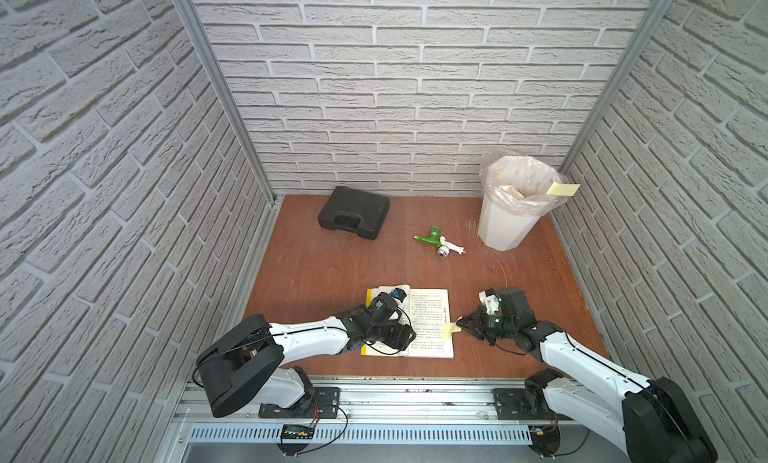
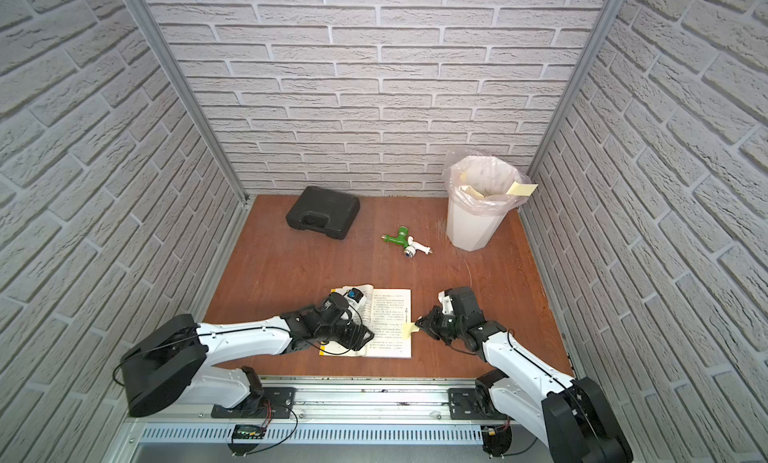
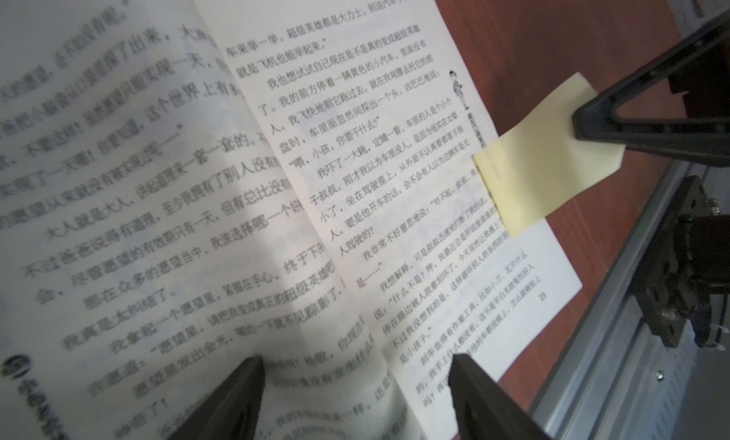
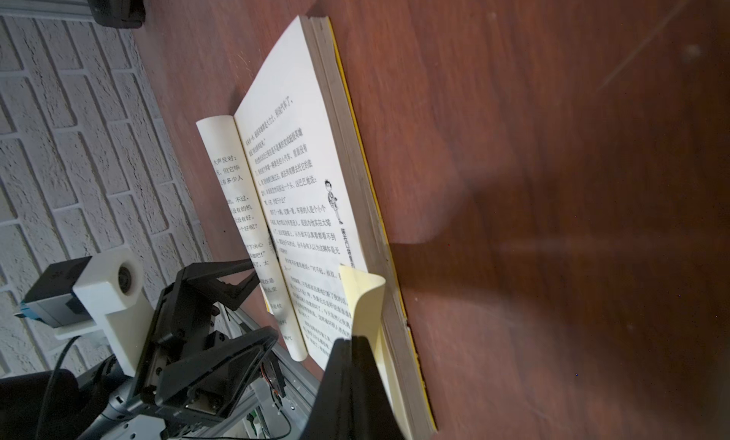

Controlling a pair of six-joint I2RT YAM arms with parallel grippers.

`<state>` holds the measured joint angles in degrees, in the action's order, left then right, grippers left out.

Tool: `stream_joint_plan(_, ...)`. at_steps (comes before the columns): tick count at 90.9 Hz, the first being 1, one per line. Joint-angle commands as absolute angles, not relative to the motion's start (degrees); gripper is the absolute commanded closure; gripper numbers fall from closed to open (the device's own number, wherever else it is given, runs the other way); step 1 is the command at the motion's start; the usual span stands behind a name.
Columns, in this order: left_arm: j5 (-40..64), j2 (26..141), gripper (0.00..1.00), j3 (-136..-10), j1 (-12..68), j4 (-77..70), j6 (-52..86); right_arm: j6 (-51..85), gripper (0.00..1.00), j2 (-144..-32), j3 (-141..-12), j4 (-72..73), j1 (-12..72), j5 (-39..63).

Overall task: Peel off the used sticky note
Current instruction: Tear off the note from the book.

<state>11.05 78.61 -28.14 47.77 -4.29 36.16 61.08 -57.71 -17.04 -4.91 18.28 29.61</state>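
An open book [image 1: 430,311] [image 2: 390,307] lies near the table's front edge. A pale yellow sticky note [image 1: 449,330] [image 2: 409,330] [image 3: 545,161] [image 4: 365,299] hangs on the outer edge of its right page. One strip of the note lies on the page and the rest curls up off it. My right gripper [image 1: 459,324] [image 2: 417,322] [image 4: 351,341] is shut on the note's free end. My left gripper [image 1: 409,336] [image 2: 369,335] [image 3: 355,363] rests on the book [image 3: 355,141] [image 4: 292,181] near its spine, jaws apart, with a bulging page between the fingers.
A white bin [image 1: 505,228] with a plastic liner stands at the back right, and a yellow note [image 1: 563,189] sticks out over its rim. A black case [image 1: 353,212] sits at the back left, a green and white tap [image 1: 438,239] mid-table. A metal rail [image 1: 395,392] borders the front.
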Motion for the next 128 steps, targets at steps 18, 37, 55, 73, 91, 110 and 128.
stream_joint_plan(18,11.07,80.76,0.22,-26.68,48.47,-3.65,36.91,65.72,0.97,-59.47,-18.56,0.26,18.65,26.05)
stream_joint_plan(37,10.73,81.03,0.22,-26.55,48.65,-3.82,37.09,65.91,0.97,-61.43,-20.98,0.49,18.58,24.66)
stream_joint_plan(55,10.45,81.3,0.22,-26.54,48.86,-3.78,37.13,65.45,0.97,-62.79,-22.37,0.35,18.16,24.15)
stream_joint_plan(73,10.26,81.6,0.22,-26.7,49.07,-3.79,37.18,65.22,0.97,-61.83,-22.78,-0.42,16.79,24.26)
stream_joint_plan(91,9.54,81.49,0.22,-27.69,49.87,-2.38,36.86,64.0,0.97,-60.82,-23.99,-2.22,16.43,25.37)
stream_joint_plan(110,8.76,81.49,0.22,-28.69,50.9,-1.11,36.39,63.68,0.97,-58.46,-23.6,-3.34,16.16,25.56)
stream_joint_plan(128,9.16,82.51,0.22,-29.36,50.86,-0.88,36.17,60.78,0.97,-55.21,-28.32,-7.16,14.79,25.21)
